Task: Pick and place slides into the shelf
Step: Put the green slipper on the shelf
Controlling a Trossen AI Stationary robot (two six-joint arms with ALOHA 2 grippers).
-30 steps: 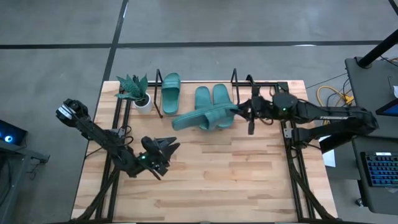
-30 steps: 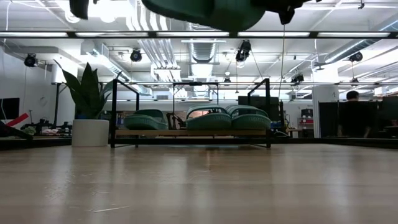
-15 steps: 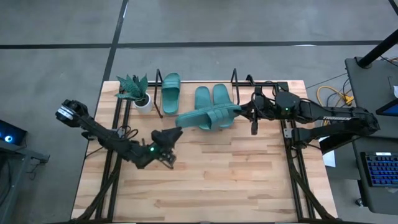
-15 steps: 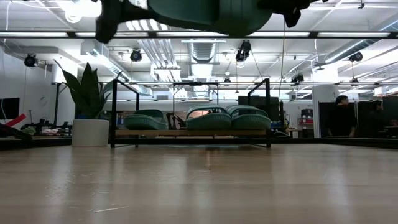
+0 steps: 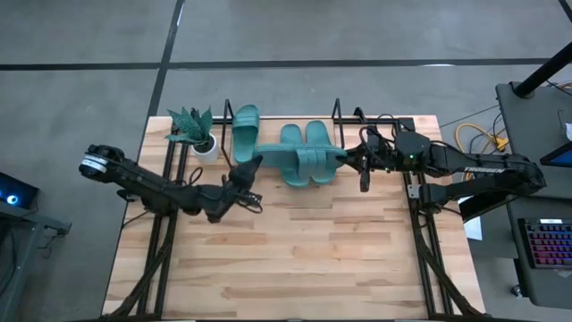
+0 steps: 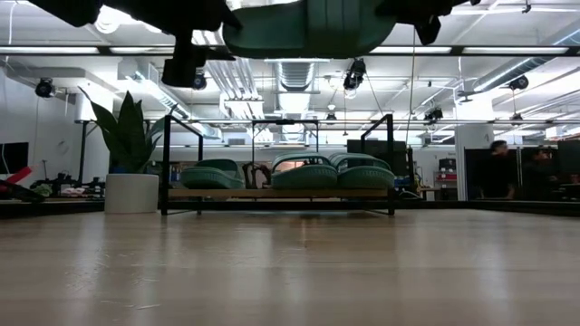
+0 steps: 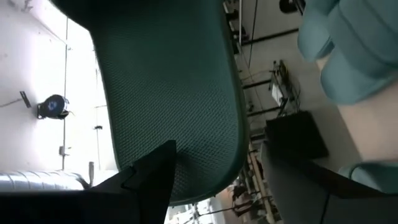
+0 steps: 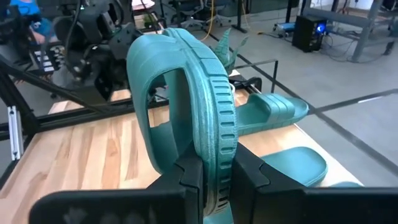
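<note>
A fourth teal-green rubber slide sandal (image 5: pixel 299 162) is held aloft above the light-wood, black-wire shelf (image 5: pixel 234 136), long axis crosswise, clamped at one end by the closed right pincer (image 5: pixel 350 159). The open left pincer (image 5: pixel 251 173) is positioned at its other end. Three sandals (image 6: pixel 305 174) lie shelved.

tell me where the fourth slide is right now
In the high view the fourth slide hangs above the shelf, pinched by the right end effector.
</note>
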